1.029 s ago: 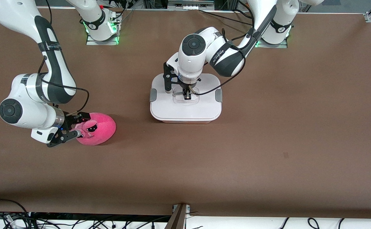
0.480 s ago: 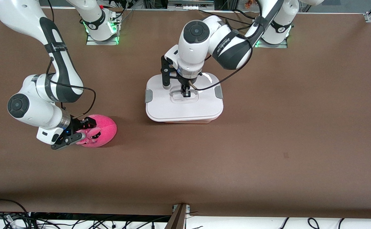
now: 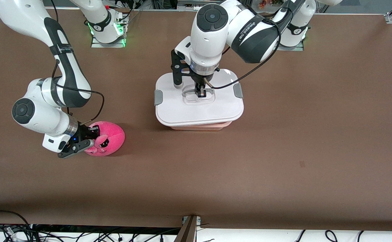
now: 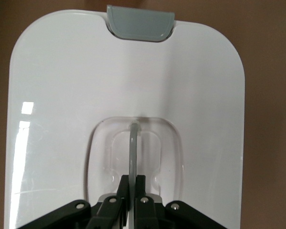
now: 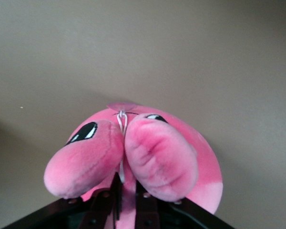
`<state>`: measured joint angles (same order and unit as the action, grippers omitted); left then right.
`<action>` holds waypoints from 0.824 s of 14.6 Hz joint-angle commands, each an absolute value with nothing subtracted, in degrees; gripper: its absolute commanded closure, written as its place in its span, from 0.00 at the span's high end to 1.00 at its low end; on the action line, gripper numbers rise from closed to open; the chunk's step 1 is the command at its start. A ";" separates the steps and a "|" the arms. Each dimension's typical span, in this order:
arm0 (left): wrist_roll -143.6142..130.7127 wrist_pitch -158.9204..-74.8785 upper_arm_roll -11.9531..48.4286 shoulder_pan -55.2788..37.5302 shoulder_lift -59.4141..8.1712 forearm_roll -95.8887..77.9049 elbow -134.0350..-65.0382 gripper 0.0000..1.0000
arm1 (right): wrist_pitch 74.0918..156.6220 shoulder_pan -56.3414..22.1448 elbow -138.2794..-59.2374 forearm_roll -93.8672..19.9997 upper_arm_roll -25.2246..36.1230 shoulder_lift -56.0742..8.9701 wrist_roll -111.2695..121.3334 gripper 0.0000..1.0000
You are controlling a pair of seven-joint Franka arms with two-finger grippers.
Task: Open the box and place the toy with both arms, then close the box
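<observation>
The box [image 3: 201,125] stands near the middle of the table [image 3: 283,141], directly under the left gripper [image 3: 201,93], and only a strip of its pink wall shows below the lid's edge nearest the front camera; what it contains cannot be seen, since the white lid [image 3: 196,109] covers the whole opening. The lid sits off the tub's outline, overhanging the strip of pink wall that shows. A grey clip [image 3: 158,97] sits at the lid's end toward the right arm and a second grey clip [image 3: 237,90] at the end toward the left arm. In the lid's centre is a clear recessed handle [image 4: 133,143], and the left gripper comes straight down onto it with its fingers pressed together on the thin upright bar, pinching it, as the left wrist view shows. Well apart from the box, toward the right arm's end of the table and nearer the front camera, the toy [image 3: 107,138] rests on the tabletop. The right gripper [image 3: 87,137] is low at the toy's side, its fingers squeezed into the plush at the snout, with two of the toy's soft stuffed limbs either side of them in the right wrist view.
</observation>
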<state>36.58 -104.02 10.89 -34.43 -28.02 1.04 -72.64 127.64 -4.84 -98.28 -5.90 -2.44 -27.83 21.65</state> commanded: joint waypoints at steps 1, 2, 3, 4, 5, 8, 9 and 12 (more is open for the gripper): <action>37.62 -99.25 11.25 -31.83 -25.41 0.09 -71.72 0.00 | 125.87 -5.10 -96.51 -6.60 -3.25 -26.46 23.11 0.00; 37.79 -98.01 11.25 -31.21 -24.88 0.09 -71.72 0.00 | 122.81 -5.18 -94.85 -6.50 -3.51 -25.93 24.68 0.00; 39.01 -97.48 11.08 -30.42 -24.00 0.09 -71.72 0.00 | 119.30 -5.36 -92.75 -6.68 -4.12 -25.58 26.70 0.00; 40.24 -97.21 10.99 -29.45 -23.39 0.09 -71.72 0.00 | 115.61 -5.36 -91.07 -6.68 -5.09 -25.05 27.59 0.00; 41.12 -96.77 10.99 -27.96 -22.94 0.35 -71.72 0.00 | 111.92 -5.36 -89.84 -6.59 -5.88 -23.74 27.68 0.00; 45.95 -95.01 11.33 -22.43 -22.68 0.18 -71.63 0.00 | 104.61 -5.36 -88.68 -6.15 -10.71 -19.35 29.78 0.00; 47.01 -94.84 11.34 -20.93 -22.59 0.18 -71.63 0.00 | 103.72 -5.36 -88.68 -5.80 -12.90 -18.20 30.49 0.00; 50.44 -93.17 11.08 -19.16 -21.62 0.18 -71.63 0.00 | 103.36 -5.36 -87.37 -0.89 -19.93 -16.88 34.00 0.00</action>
